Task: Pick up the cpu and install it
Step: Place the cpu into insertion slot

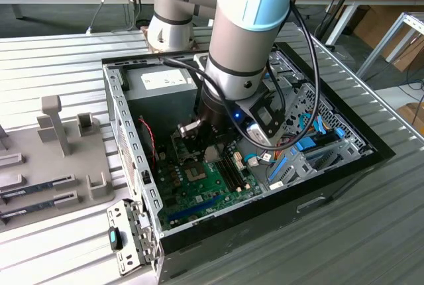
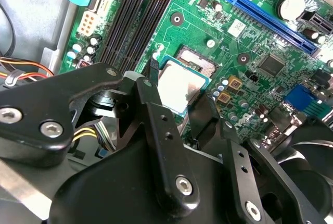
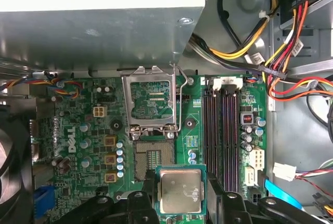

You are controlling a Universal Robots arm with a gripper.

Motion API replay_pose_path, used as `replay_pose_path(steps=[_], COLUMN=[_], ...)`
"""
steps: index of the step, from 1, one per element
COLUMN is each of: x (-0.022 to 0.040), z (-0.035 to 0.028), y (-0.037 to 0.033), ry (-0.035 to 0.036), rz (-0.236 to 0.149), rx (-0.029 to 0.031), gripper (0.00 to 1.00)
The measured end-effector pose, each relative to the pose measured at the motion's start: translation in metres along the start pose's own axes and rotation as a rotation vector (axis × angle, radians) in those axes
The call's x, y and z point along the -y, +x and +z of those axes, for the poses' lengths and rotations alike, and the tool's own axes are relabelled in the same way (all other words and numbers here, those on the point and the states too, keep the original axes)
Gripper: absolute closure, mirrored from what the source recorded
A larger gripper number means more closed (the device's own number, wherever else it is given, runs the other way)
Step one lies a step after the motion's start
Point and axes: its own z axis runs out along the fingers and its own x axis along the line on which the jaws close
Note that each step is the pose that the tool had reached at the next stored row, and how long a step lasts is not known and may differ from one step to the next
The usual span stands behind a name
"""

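Inside the open computer case (image 1: pixel 130 132), over the green motherboard (image 3: pixel 78 130): one cpu (image 3: pixel 180 190), silver-grey top, thin green rim, held flat and clamped between the two black fingers (image 3: pixel 149 190) of the gripper (image 3: pixel 181 182). It lies just beside the empty socket (image 3: pixel 153 157), whose metal load plate (image 3: pixel 151 101) stands raised. Dark memory slots (image 3: pixel 222 130) run alongside. A grey holder tray (image 1: pixel 46 159) sits outside the case, at the exterior view's left.

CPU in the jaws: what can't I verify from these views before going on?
- cpu underside, height above the motherboard: both wrist views face its top.
- socket near edge: first wrist view, covered by the cpu.
- cpu orientation mark: too small, both wrist views.
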Motion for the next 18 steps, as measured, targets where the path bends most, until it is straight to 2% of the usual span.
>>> replay_pose_path(steps=[18], x=[-0.0002], z=[0.0065], y=[0.0002], ry=[0.0000], rz=[0.000], rx=[0.0000], gripper=[0.53])
